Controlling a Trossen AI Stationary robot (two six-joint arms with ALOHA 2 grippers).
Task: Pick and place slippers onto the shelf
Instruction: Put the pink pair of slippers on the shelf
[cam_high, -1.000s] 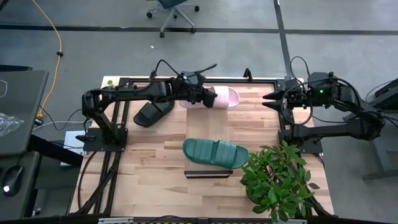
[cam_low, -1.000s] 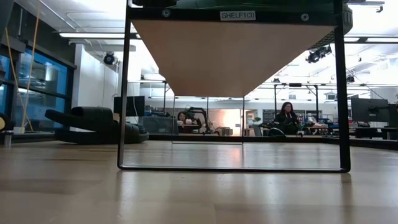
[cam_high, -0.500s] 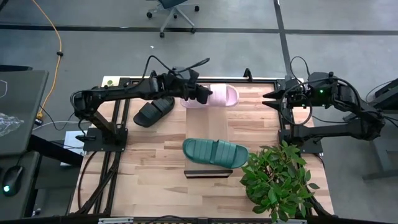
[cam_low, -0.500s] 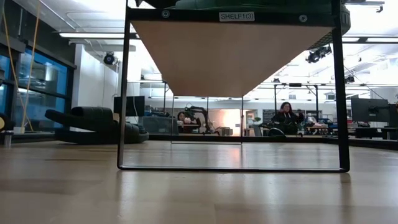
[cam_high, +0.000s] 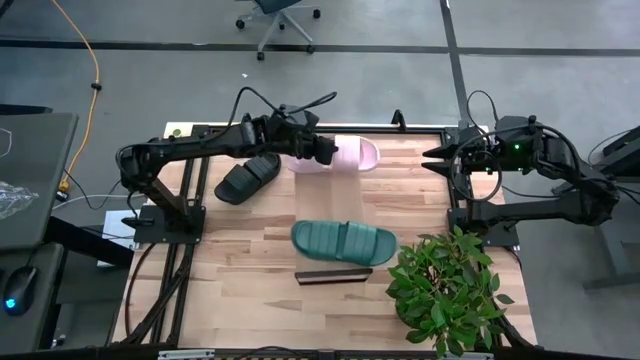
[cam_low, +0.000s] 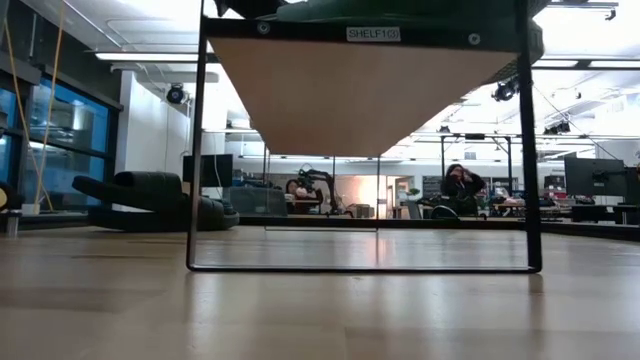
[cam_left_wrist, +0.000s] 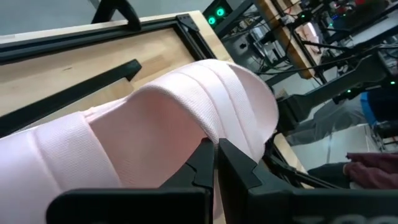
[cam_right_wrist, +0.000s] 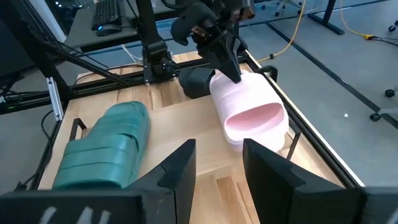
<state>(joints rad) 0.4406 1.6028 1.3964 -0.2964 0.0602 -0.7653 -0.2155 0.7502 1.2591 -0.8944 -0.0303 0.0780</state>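
The shelf ran lengthwise away from the front edge, its near rail labelled "SHELF1" plus characters too small to read. The teal slipper lay crosswise on its near end and had slid slightly left since half a second before. At the far end, the pink slipper also lay crosswise, open toe pointing right. The left gripper pinched its ribbed strap. The black slipper sat slantwise on the table. The right gripper waited at the right edge, fingers spread.

robotics lab | concrete floor | office chair | monitors
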